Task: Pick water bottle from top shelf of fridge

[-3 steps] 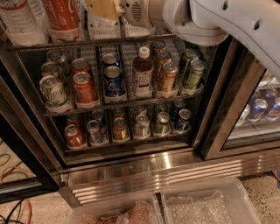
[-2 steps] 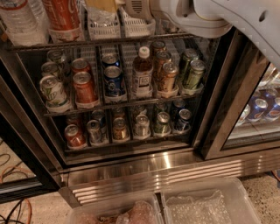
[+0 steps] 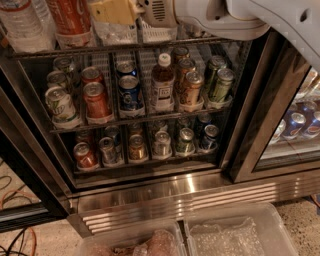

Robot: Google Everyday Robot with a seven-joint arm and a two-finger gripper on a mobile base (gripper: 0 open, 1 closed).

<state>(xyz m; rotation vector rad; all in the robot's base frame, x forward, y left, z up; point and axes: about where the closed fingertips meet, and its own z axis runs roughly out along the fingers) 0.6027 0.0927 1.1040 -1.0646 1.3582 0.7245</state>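
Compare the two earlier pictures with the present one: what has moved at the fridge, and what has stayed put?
The arm has shifted slightly upward, toward the top edge of the view. The gripper remains at the top shelf, beside the cola bottle. Nothing was visibly taken hold of or let go. The water bottle and the cans stayed in place.
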